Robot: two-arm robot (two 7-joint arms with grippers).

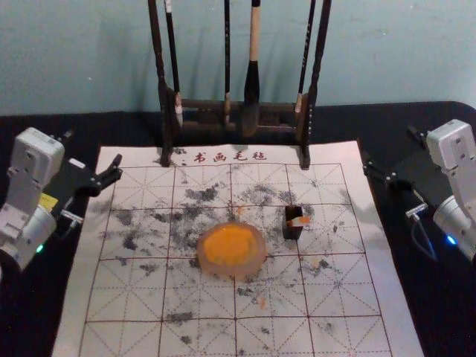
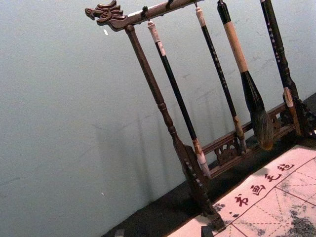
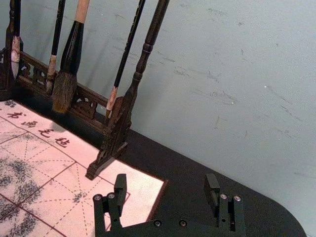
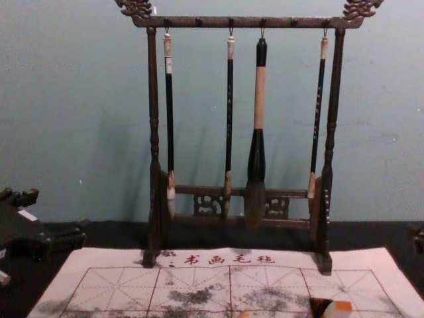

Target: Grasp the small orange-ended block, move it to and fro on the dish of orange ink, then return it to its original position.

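The fingers of the right gripper [image 1: 388, 149], by the mat's [image 1: 73, 320] right edge, are spread wide and empty, as are those of the left gripper [image 1: 94, 149] opposite. Well apart from both, the orange-ended block [image 1: 291, 231] is seen right of the ink dish [image 1: 256, 259].

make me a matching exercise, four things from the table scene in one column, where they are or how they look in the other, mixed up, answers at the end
Things
1. ink dish
2. orange-ended block
3. thickest brush
4. right claw

Places, colours and states
A. hanging from the rack
B. open, with nothing between its fingers
C. orange inside, near the middle of the mat
D. a short way to the right of the ink dish

Right pairs: 1-C, 2-D, 3-A, 4-B
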